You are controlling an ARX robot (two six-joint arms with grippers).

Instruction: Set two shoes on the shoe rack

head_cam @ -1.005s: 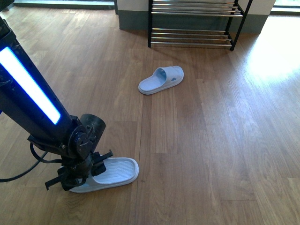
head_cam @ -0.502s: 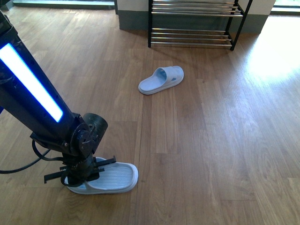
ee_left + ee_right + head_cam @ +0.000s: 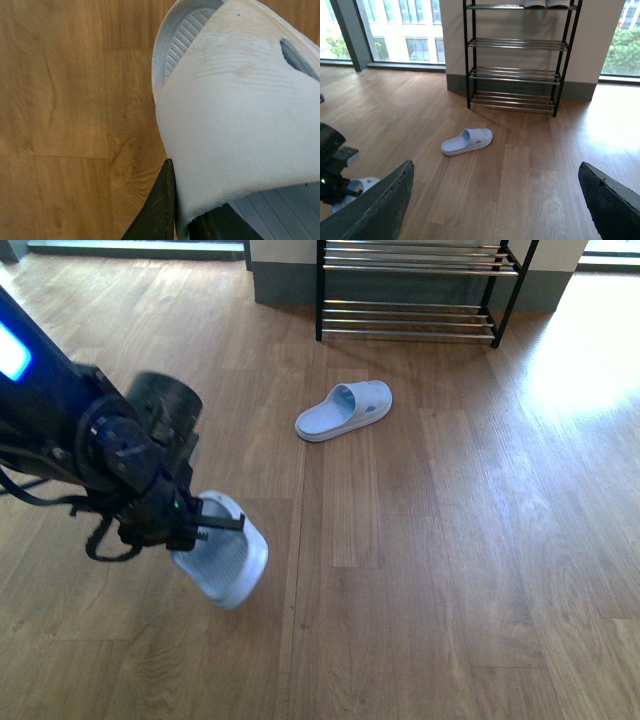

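The two shoes here are light blue slippers. One slipper [image 3: 228, 562] hangs heel-down above the wooden floor, with my left gripper [image 3: 203, 524] shut on its strap. In the left wrist view that strap [image 3: 240, 110] fills much of the frame's right half, pinched between the dark fingers [image 3: 159, 210] of my left gripper [image 3: 181, 222]. The other slipper [image 3: 345, 410] lies flat on the floor in front of the shoe rack [image 3: 410, 320]. My right gripper [image 3: 495, 165] stands open with nothing in it, facing this slipper [image 3: 467, 141] and the rack [image 3: 515, 75].
The black-framed rack with chrome bars stands against a wall with a grey skirting [image 3: 285, 285]. Pale soles [image 3: 546, 3] show on its top shelf, cut off by the frame. Large windows [image 3: 405, 30] flank the wall. Sun glare [image 3: 590, 350] falls on the floor at right.
My left arm has risen and swung, lifting the near slipper off the floor and tipping it from flat to heel-down. The far slipper has not moved.
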